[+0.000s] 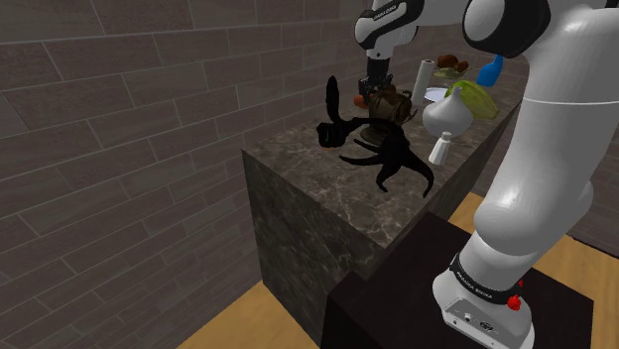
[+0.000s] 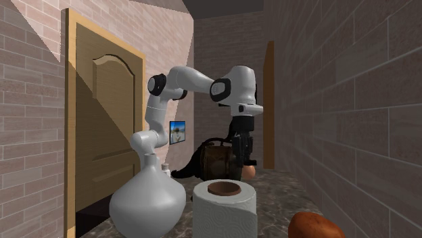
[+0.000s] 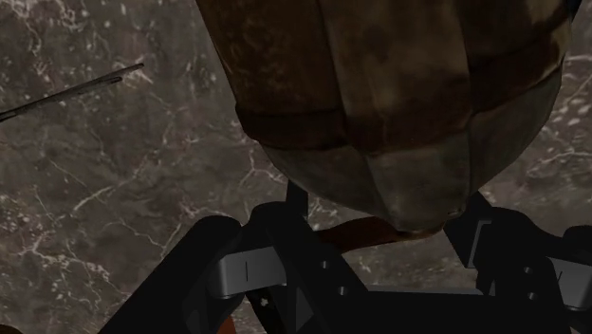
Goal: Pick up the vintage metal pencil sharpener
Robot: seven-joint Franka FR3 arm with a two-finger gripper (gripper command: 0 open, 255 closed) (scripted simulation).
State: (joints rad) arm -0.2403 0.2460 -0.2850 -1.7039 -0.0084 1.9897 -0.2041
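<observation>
Jaws wide — tight rnd sharpener (image 3: 398, 95)

No text, number or brand is legible. Pale lettering runs along the black band (image 1: 474, 281) near the foot of the white arm (image 1: 541, 149), too small to make out. A second line of pale lettering sits on the black collar (image 1: 383, 14) above the wrist, equally illegible. The small picture (image 2: 178, 132) beside the wooden door (image 2: 101, 128) shows no readable wording.
</observation>
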